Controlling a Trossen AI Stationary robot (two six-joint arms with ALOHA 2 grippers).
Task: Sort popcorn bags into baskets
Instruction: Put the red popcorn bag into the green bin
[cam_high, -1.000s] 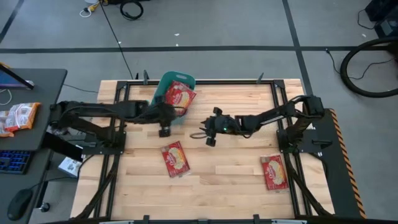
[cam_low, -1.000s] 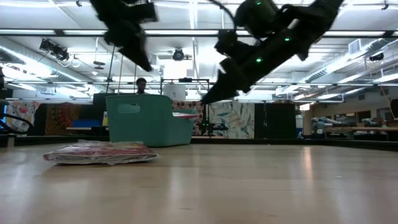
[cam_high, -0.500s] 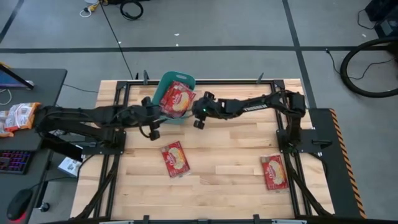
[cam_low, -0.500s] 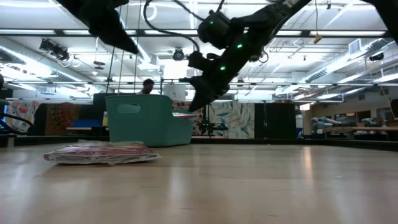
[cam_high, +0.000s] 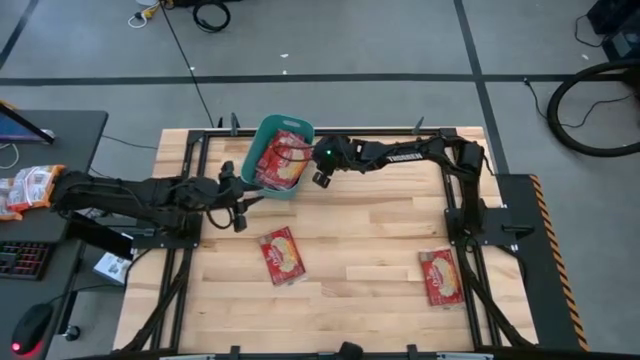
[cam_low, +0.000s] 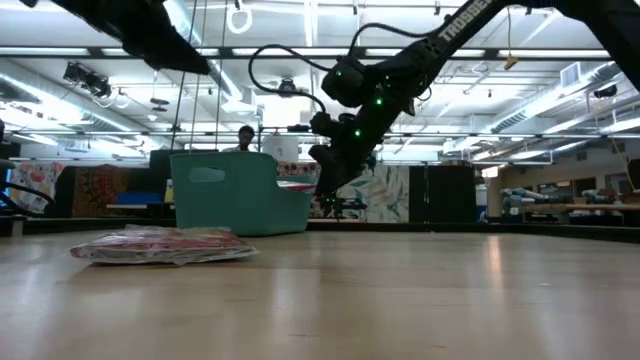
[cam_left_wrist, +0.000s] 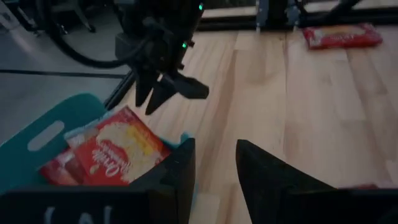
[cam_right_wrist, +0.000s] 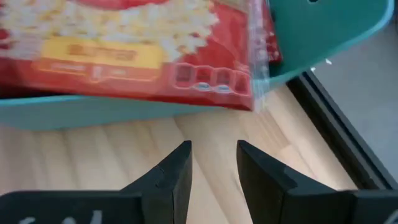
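Hanging beside the bin's right rim, upper centre of the overhead frame, the right gripper (cam_high: 318, 178) holds nothing; its own camera shows the two dark fingers (cam_right_wrist: 171, 177) parted with bare wood between them, the bin (cam_right_wrist: 336, 37) wall and a red bag (cam_right_wrist: 130, 56) just ahead; the jaws stand spread and empty. The left gripper (cam_high: 240, 212) sits lower left of the bin, over bare table (cam_high: 370, 260); its wrist view shows its fingers (cam_left_wrist: 180, 171) apart too, nothing between them, with the other arm's gripper (cam_left_wrist: 168, 90) beyond.

The teal bin (cam_high: 262, 135) stands at the table's far edge, upper centre of the frame; bags (cam_high: 283, 160) lie stacked in it, the top one tilted and poking past the rim on the right. One bag (cam_high: 282, 255) lies flat on the wood at centre, below the bin; another bag (cam_high: 441, 277) lies at lower right, near the right arm's base.

From table height the centre bag (cam_low: 160, 246) shows at left in front of the bin (cam_low: 225, 195); a person (cam_low: 245, 138) stands behind it in the room.
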